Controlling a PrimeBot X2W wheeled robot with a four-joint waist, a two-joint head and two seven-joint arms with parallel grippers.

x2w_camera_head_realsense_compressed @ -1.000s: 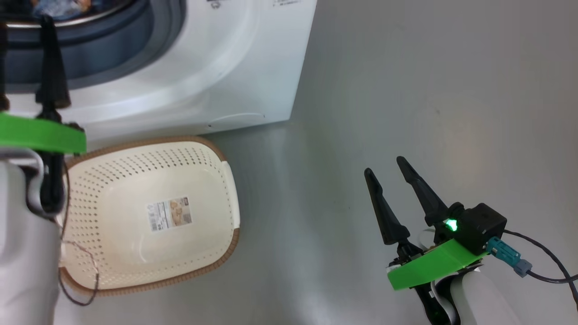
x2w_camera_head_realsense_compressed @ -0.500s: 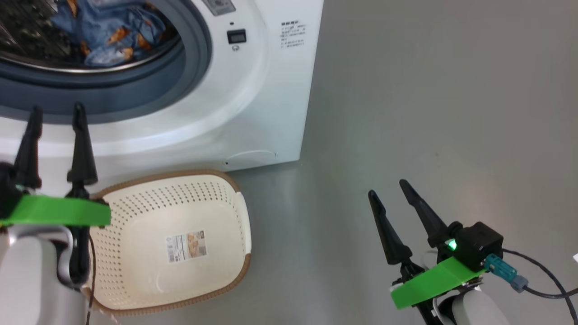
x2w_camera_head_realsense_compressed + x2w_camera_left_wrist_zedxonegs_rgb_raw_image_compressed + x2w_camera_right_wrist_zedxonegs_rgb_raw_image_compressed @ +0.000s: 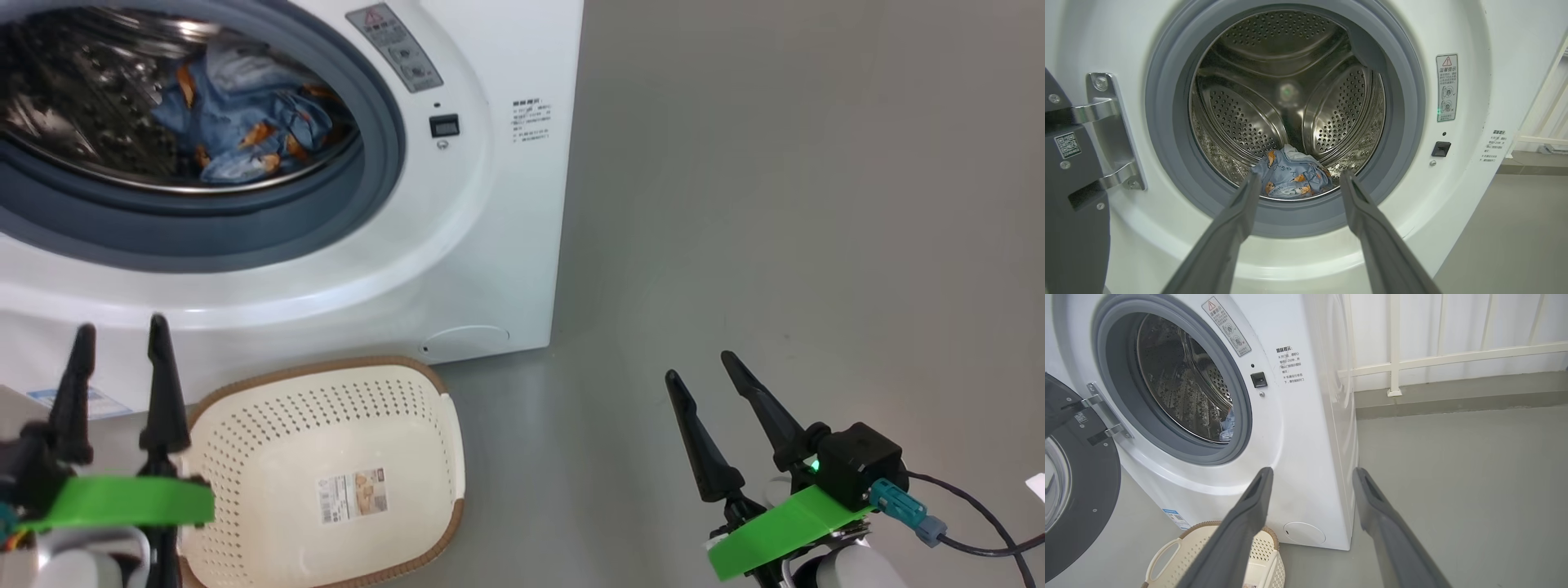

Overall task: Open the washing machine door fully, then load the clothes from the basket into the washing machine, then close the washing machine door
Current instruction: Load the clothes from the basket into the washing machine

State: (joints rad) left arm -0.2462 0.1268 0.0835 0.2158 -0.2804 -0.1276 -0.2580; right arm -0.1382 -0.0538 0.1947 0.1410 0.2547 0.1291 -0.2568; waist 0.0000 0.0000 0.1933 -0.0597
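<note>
1. Our left pincer (image 3: 121, 327), its two long dark fingers apart and holding nothing, hangs before the big white front-loading washing machine (image 3: 490, 204), below its round opening.
2. The light blue clothes printed with orange-brown bears (image 3: 245, 131) lie well beyond that pincer, low in the perforated steel drum (image 3: 1290, 81), behind the grey-blue rubber gasket (image 3: 384, 163).
3. In the left wrist view the clothes show between the two fingertips as a crumpled bundle with some white lining on top.
4. Our right pincer (image 3: 699, 366), its fingers likewise apart and holding nothing, hangs over the grey floor (image 3: 775, 204), well apart from the clothes.
5. The cream-white perforated plastic basket (image 3: 245, 457) with a brown woven-look rim stands on the floor just beside the machine's foot, and a label sticker (image 3: 353, 495) shows on its inner bottom.
6. The round washing machine door (image 3: 1081, 490), with its glossy black rim, stands swung wide on its metal hinge (image 3: 1106, 130).
</note>
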